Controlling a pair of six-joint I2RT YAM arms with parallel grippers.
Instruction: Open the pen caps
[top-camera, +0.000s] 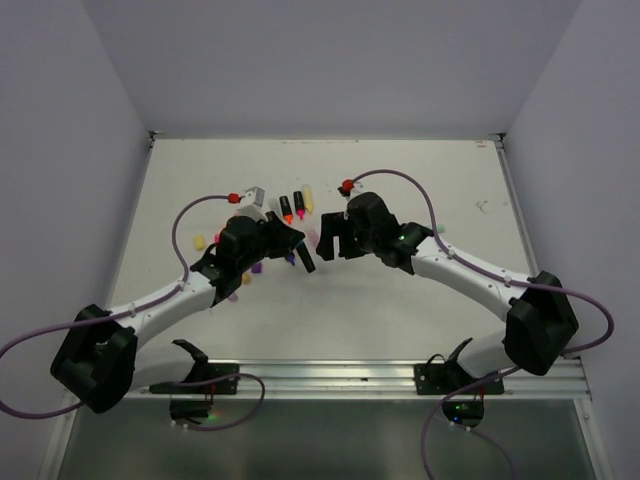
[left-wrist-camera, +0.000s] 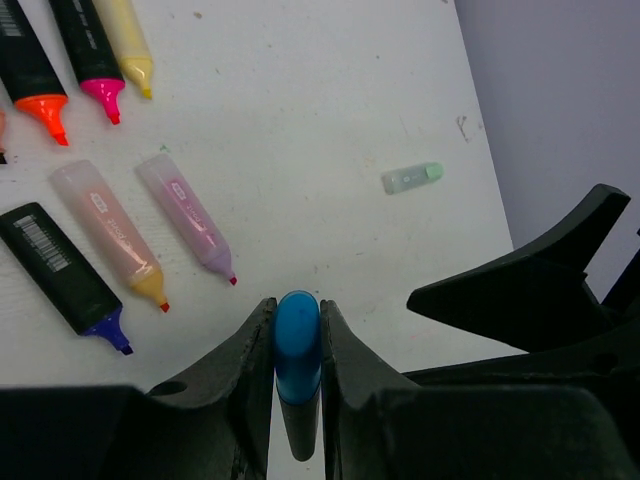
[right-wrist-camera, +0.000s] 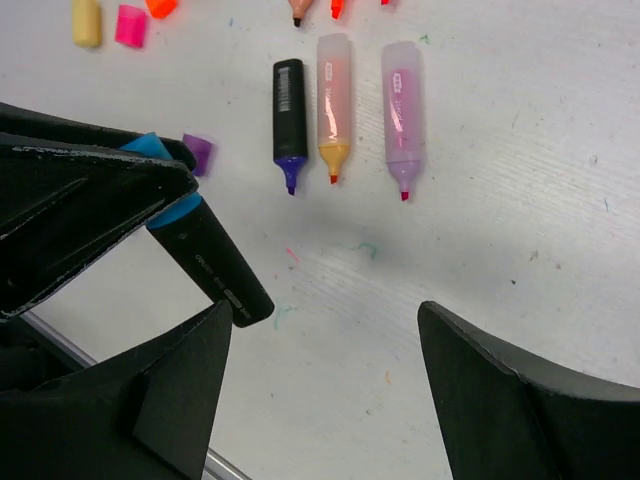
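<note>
The left end effector (left-wrist-camera: 297, 312) clamps one glossy blue pen cap (left-wrist-camera: 297, 340); the right end effector (right-wrist-camera: 325, 312) stands apart. Several uncapped plastic highlighters (right-wrist-camera: 290, 110) (right-wrist-camera: 334, 100) (right-wrist-camera: 401, 110) lie alongside.

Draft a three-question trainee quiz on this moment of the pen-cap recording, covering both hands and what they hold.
1. True or false: the right hand is shut on a pen.
2. Pick one. The left hand clamps: A. the blue cap; B. a yellow cap; C. nothing.
3. Short answer: is that cap off its black pen body yet?

Key
1. False. Its jaws stand wide open with nothing between them.
2. A.
3. No. The cap still sits on the body.
</note>
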